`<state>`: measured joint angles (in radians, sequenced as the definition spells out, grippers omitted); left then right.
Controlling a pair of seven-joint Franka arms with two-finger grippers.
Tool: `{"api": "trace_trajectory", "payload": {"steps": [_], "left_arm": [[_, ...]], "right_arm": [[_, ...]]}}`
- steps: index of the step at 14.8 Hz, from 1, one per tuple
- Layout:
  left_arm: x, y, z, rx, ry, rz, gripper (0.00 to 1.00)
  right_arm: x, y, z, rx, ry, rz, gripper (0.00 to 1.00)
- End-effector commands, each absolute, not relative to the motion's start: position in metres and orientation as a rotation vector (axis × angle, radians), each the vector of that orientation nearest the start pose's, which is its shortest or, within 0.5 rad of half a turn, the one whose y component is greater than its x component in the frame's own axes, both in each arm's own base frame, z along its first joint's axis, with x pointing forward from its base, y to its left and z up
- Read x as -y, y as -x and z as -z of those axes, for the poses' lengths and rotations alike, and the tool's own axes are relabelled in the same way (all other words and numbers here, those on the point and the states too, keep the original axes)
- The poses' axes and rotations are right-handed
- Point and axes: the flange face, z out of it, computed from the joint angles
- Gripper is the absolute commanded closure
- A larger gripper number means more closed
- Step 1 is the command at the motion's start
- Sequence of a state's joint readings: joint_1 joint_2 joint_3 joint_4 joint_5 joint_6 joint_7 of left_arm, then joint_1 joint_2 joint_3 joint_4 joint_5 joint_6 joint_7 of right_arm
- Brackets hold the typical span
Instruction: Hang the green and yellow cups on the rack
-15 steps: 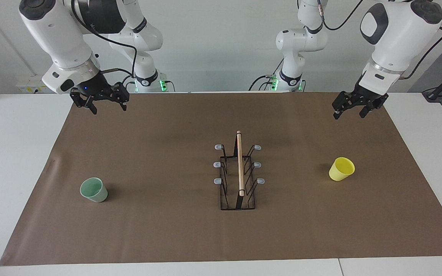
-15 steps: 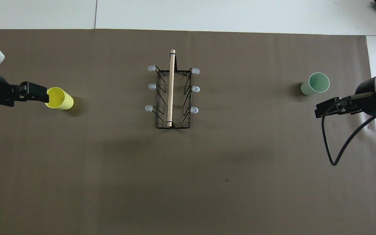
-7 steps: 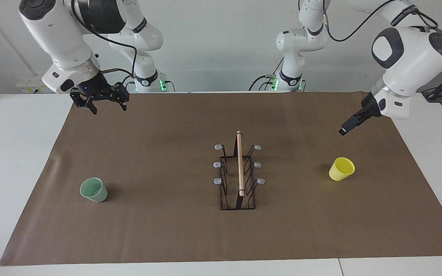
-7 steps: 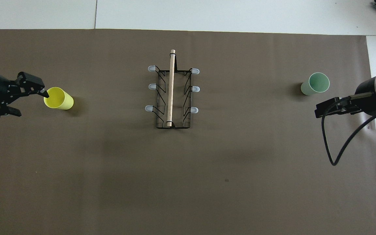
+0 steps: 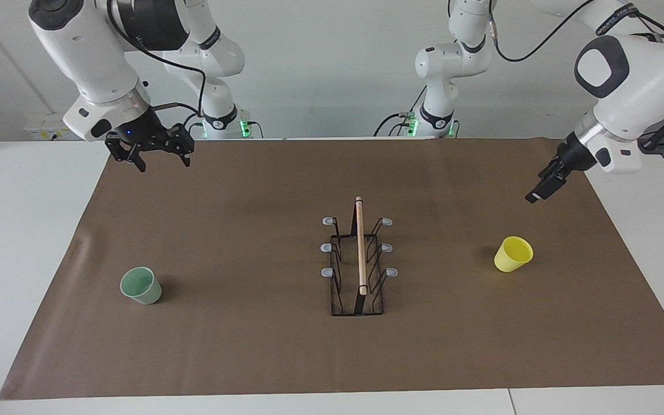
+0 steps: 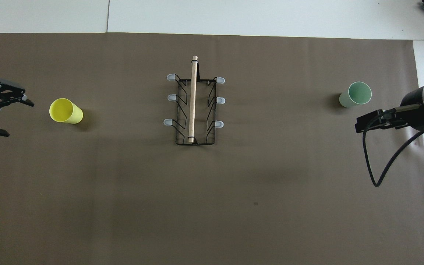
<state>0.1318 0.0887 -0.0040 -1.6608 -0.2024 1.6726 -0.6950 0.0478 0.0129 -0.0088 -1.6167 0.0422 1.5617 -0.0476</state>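
The black wire rack [image 5: 359,271] [image 6: 194,106] with its wooden rod stands mid-mat, with nothing on its grey-tipped prongs. The yellow cup [image 5: 513,255] [image 6: 66,111] stands mouth up toward the left arm's end of the table. The green cup [image 5: 141,285] [image 6: 355,95] stands mouth up toward the right arm's end. My left gripper [image 5: 539,193] [image 6: 18,119] hangs open and empty in the air over the mat, clear of the yellow cup and out toward the mat's edge. My right gripper [image 5: 163,165] [image 6: 359,127] waits open and empty, raised over the mat near the green cup.
A brown mat [image 5: 251,357] [image 6: 212,206] covers most of the white table [image 5: 26,230]. A black cable [image 6: 372,165] loops down from the right arm's wrist. Both robot bases stand at the table's edge nearest the robots.
The left arm has swung outward toward its end of the table and turned its gripper, which in the overhead view no longer overlaps the yellow cup. The right arm and both cups have not moved.
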Motion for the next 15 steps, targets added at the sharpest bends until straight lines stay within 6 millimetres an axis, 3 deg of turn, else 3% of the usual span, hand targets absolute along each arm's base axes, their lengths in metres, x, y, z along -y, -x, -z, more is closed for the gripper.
{"api": "trace_trajectory", "payload": {"steps": [1,3,5,7,10,12,15], "left_arm": [[-0.084,-0.574,-0.542,1.536,3.001,-0.279,0.0],[-0.093,-0.575,-0.535,1.618,3.015,-0.339,0.0],[-0.11,-0.574,-0.528,1.69,3.003,-0.371,0.0],[-0.13,-0.57,-0.525,1.812,2.975,-0.397,0.0],[-0.163,-0.553,-0.502,2.017,2.911,-0.467,0.0],[-0.172,-0.541,-0.488,2.114,2.88,-0.481,0.0],[-0.191,-0.53,-0.461,2.35,2.776,-0.467,0.0]], "right_arm": [[-0.026,-0.555,-0.594,0.113,3.104,-0.117,0.0],[-0.02,-0.556,-0.594,0.096,3.104,-0.107,0.0],[-0.005,-0.556,-0.597,0.056,3.105,-0.099,0.0],[-0.003,-0.555,-0.6,0.096,3.104,-0.082,0.0],[0.001,-0.561,-0.593,0.451,3.094,-0.004,0.0],[0.006,-0.571,-0.58,0.616,3.136,0.015,0.0],[-0.005,-0.58,-0.558,0.995,3.181,0.005,0.0]]}}
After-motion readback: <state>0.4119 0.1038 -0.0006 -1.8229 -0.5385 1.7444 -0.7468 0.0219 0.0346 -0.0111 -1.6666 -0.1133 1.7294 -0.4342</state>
